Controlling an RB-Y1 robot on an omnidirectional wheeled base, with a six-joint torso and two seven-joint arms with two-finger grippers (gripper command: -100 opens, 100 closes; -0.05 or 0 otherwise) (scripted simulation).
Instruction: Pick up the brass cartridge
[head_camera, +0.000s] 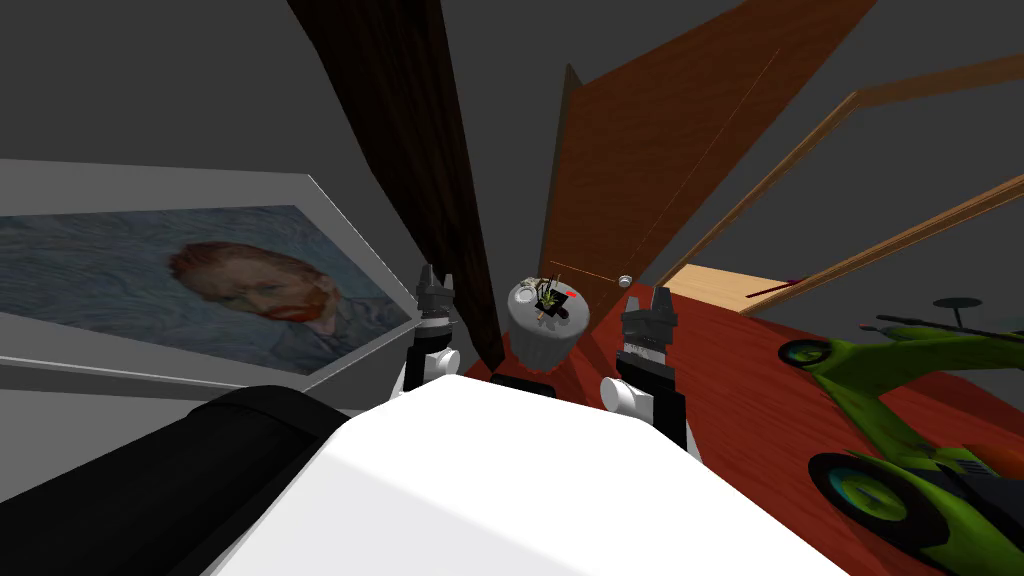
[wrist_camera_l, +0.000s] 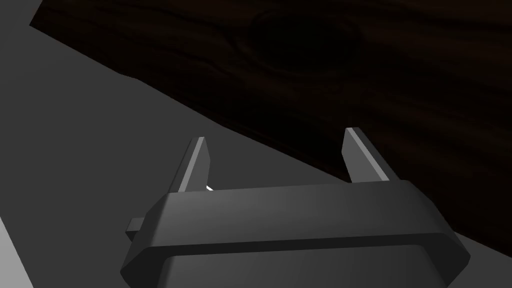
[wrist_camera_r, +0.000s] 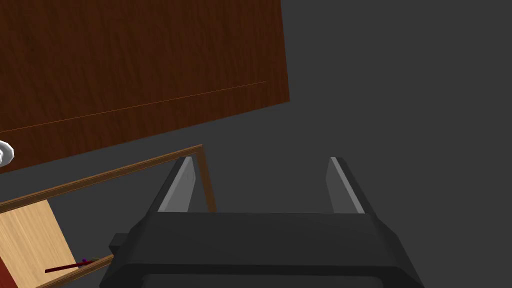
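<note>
Items on top of the round white stand (head_camera: 540, 345) are too small to identify: a black piece (head_camera: 548, 308), green sprigs (head_camera: 547, 295), a red speck (head_camera: 571, 295). The green scooter (head_camera: 940, 352) runs off the right edge, the framed portrait (head_camera: 200, 285) off the left.

No legible text, label, number or sign (portrait painting (head_camera: 215, 285) bears none).

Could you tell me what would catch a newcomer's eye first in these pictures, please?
A framed portrait of a red-bearded man looms at the left of the head view, and a bright green motorbike sits on the red floor at the right. Straight ahead, by the brown door, a small round white stand carries a clutter of tiny items.
</note>
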